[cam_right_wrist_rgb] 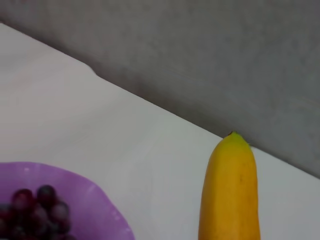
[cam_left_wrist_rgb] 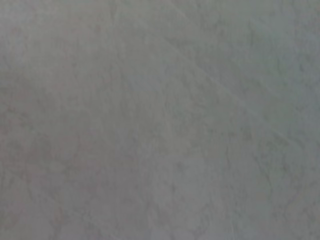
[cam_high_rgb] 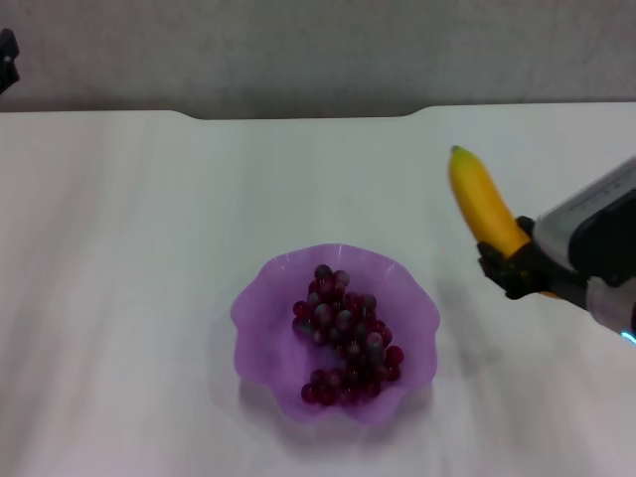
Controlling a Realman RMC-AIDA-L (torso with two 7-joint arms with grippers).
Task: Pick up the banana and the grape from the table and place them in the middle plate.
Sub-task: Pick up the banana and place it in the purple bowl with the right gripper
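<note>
Right of the middle plate (cam_high_rgb: 253, 328), right gripper (cam_high_rgb: 525, 270) pinches the banana (cam_high_rgb: 484, 204); the grape (cam_high_rgb: 346, 336) already plated. Next: carry banana over plate.

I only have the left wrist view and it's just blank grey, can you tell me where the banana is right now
Observer: The banana is in the right gripper, held off to the right of the purple plate.
Operator: Are the grapes done?
Observer: Yes, the grapes lie inside the plate.
Operator: Where's my left arm?
Observer: Only a dark bit of the left gripper shows at the far left edge of the head view, away from the plate.
</note>
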